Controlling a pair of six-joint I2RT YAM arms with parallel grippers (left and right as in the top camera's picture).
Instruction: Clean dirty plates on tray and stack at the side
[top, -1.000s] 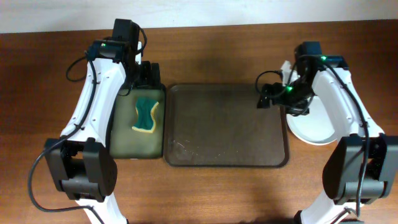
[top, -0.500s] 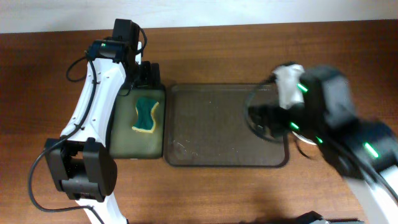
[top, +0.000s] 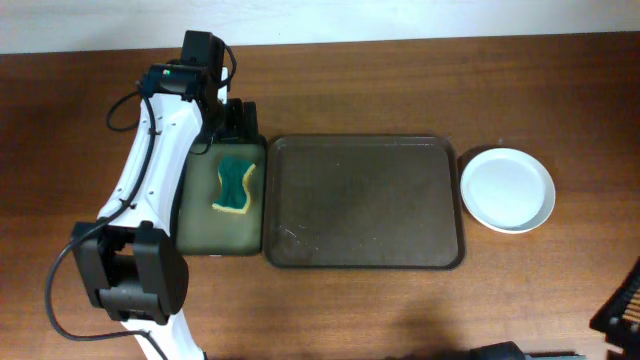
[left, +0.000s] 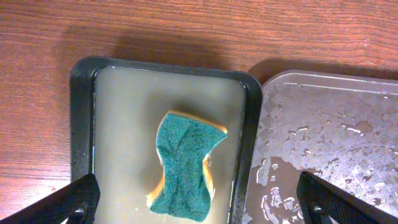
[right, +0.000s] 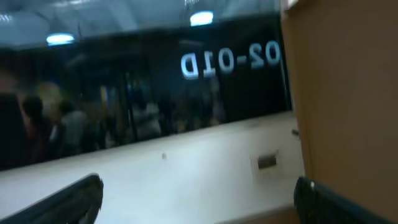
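The plates (top: 507, 190) are sitting as one white stack on the desk (top: 400, 80) at the right of the overhead frame, just beside the right rim of the tray (top: 362, 200). The tray is lying bare and wet in the middle. From above I cannot tell how many plates are making up the stack, and no red smear is showing on the top one.

The left jaws are hanging wide open and holding nothing, above the sponge (left: 186, 165), which is lying in the small tray (left: 83, 124) at the left. The right jaws are also gaping wide and gripping nothing, and they are pointing out at the room rather than at the desk.

Judging by this, the cleaning is looking finished, and the step in hand is probably parking the arms. To do that well, the left arm (top: 160, 150) should be lifting straight up, clear of the sponge and the small tray's rim. The right arm should be passing wide of the stack, so that nothing is nudging it.
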